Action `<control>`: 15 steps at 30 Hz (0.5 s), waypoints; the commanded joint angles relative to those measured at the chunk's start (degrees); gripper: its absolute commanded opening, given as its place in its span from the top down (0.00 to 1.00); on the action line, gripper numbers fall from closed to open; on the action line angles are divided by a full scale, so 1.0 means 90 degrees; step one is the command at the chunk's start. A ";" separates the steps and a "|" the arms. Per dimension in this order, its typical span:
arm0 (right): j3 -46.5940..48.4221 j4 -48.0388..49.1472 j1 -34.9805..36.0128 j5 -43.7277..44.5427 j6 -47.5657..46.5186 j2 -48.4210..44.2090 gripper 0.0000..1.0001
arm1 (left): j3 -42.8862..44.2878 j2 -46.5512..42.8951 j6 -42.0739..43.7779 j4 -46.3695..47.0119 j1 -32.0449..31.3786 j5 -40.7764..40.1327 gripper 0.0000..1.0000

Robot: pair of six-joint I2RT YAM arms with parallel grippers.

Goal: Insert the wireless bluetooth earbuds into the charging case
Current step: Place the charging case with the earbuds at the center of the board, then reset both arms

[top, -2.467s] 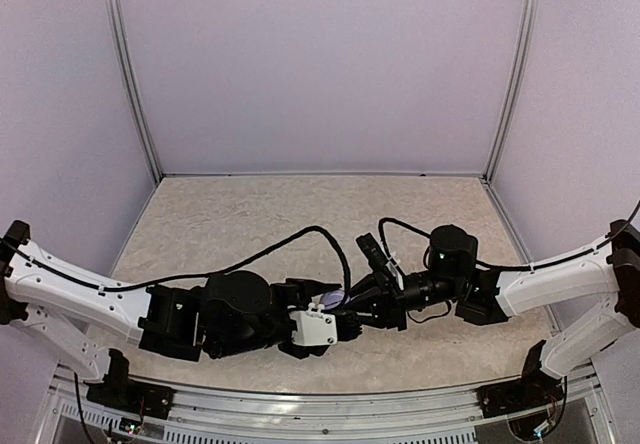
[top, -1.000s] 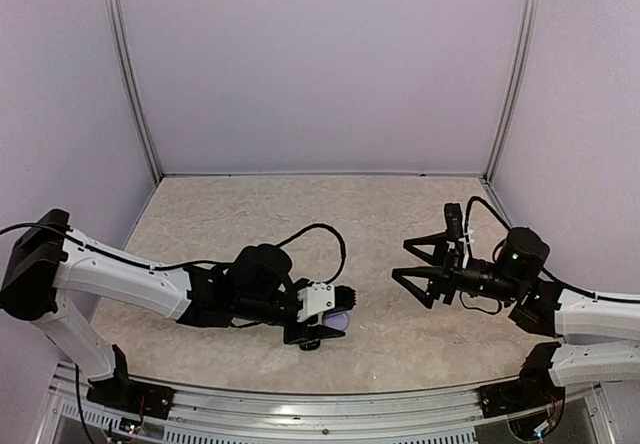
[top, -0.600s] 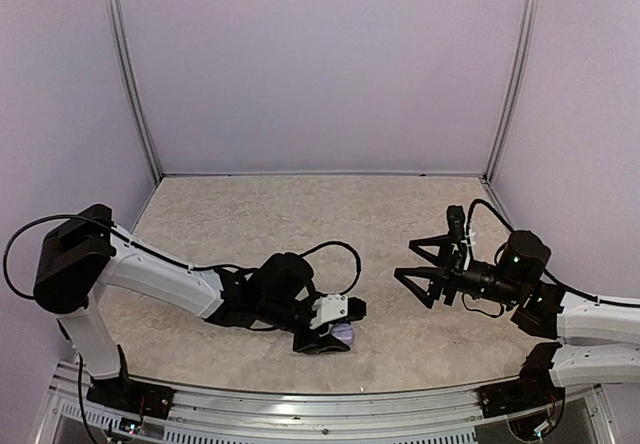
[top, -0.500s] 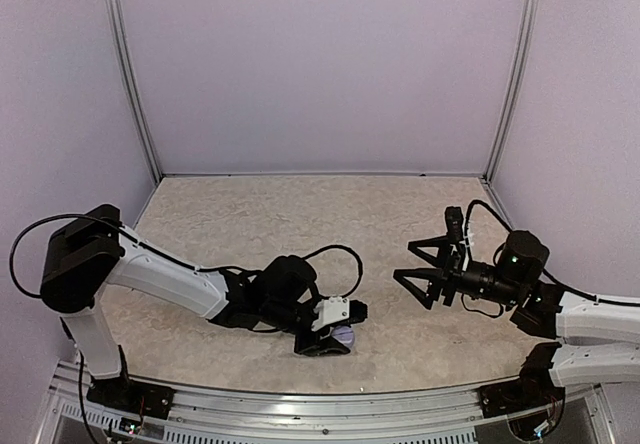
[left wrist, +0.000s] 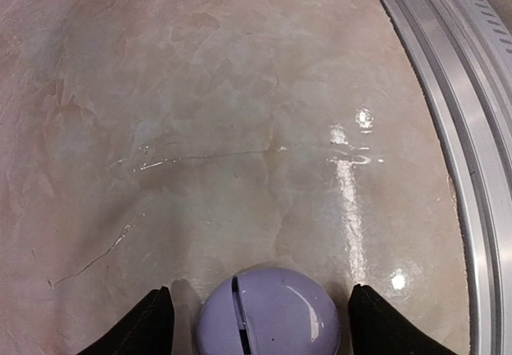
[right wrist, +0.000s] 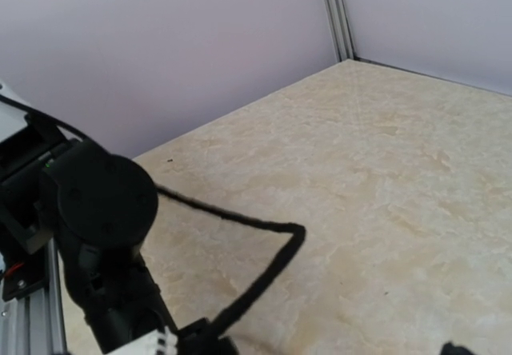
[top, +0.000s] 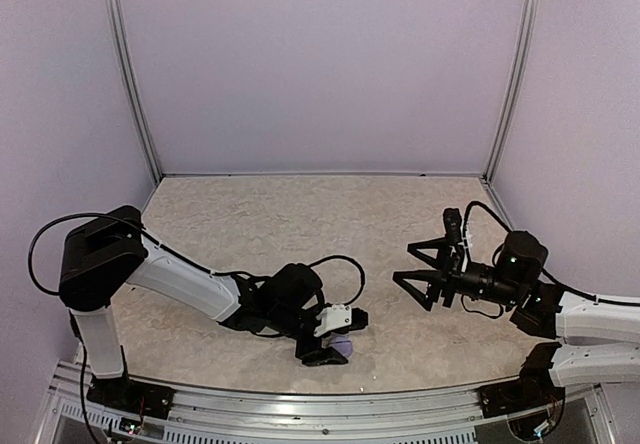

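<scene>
Jaws of the left gripper point(left wrist: 266, 325) stand apart on either side of the charging case point(left wrist: 280, 307), a glossy lavender dome with a dark slit, seemingly closed. It lies on the marbled beige surface point(left wrist: 240, 131) near the ribbed metal rail point(left wrist: 464, 115), its lower edge cropped. Well apart, the right gripper point(top: 403, 264) hangs with jaws spread wide.

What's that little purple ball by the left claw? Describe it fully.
A small, glossy lavender plastic dome, apparently shut, with a short dark slit left of its middle. It rests on the mottled beige tabletop near the metal front rail, between the left gripper's black fingertips, a thin gap showing on each side.
</scene>
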 commanded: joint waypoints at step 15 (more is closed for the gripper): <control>0.1055 -0.0840 -0.0316 -0.0244 -0.0271 0.0626 0.01 | -0.0152 -0.2624 -0.0997 0.0246 0.0519 -0.1147 0.01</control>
